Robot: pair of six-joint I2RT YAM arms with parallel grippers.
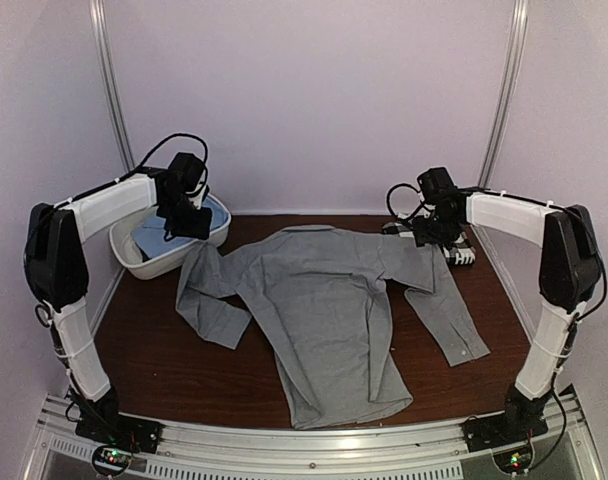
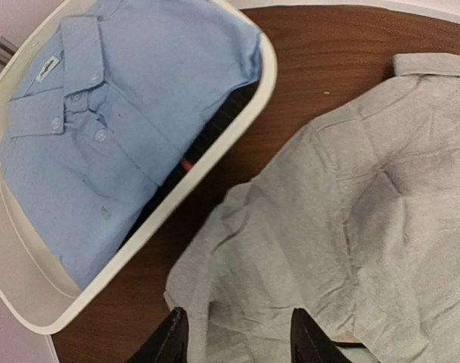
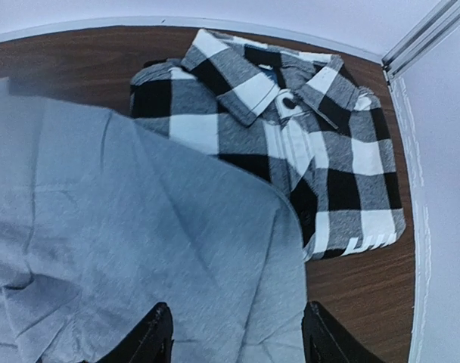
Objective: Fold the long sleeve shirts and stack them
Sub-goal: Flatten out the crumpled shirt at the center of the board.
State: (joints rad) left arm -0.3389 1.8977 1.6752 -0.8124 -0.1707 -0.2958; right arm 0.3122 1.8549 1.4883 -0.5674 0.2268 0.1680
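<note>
From the top view I see the grey shirt spread flat mid-table, collar toward the far edge. My left wrist camera shows the light blue shirt folded in the white tub at the far left corner. The right wrist camera shows the checked shirt folded at the far right corner. The left gripper and right gripper hang over grey cloth, fingers apart, grasping nothing.

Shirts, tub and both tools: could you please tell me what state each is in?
Grey shirt: unfolded, spread flat on the table.
Checked shirt: folded, buttoned, partly hidden by the grey shirt.
Blue shirt: folded, in the tub.
Tub: upright, holding the blue shirt.
Left tool: open, empty, over the grey shirt.
Right tool: open, empty, over the grey shirt.
</note>
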